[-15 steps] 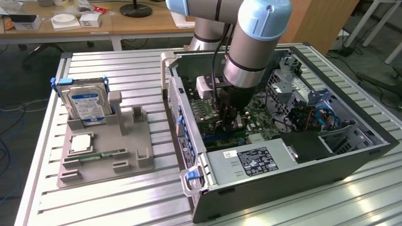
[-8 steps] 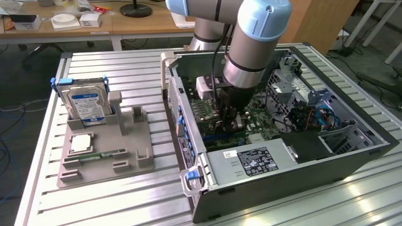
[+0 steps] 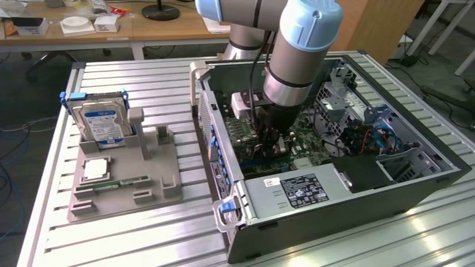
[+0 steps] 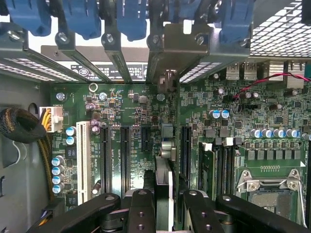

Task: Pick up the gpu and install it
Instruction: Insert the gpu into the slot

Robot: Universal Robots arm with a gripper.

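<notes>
The gpu (image 4: 165, 167) shows edge-on in the wrist view as a thin dark card standing over the green motherboard (image 4: 131, 116) between two black expansion slots. Its silvery end bracket (image 4: 182, 46) lies against the rear slot openings of the case. My gripper (image 4: 167, 206) is shut on the card, with a black finger on each side. In the exterior view my gripper (image 3: 268, 146) reaches down inside the open computer case (image 3: 222, 167), low over the motherboard. I cannot tell whether the card sits fully in its slot.
A hard drive (image 3: 104, 122) with a blue-white label stands on the grey fixture (image 3: 126, 161) at the exterior view's left, with a green memory stick (image 3: 126, 182) beside it. Inside the case are the power supply (image 3: 297, 192), blue slot latches (image 4: 131, 19), a CPU socket (image 4: 267, 187) and a cable bundle (image 4: 19, 126).
</notes>
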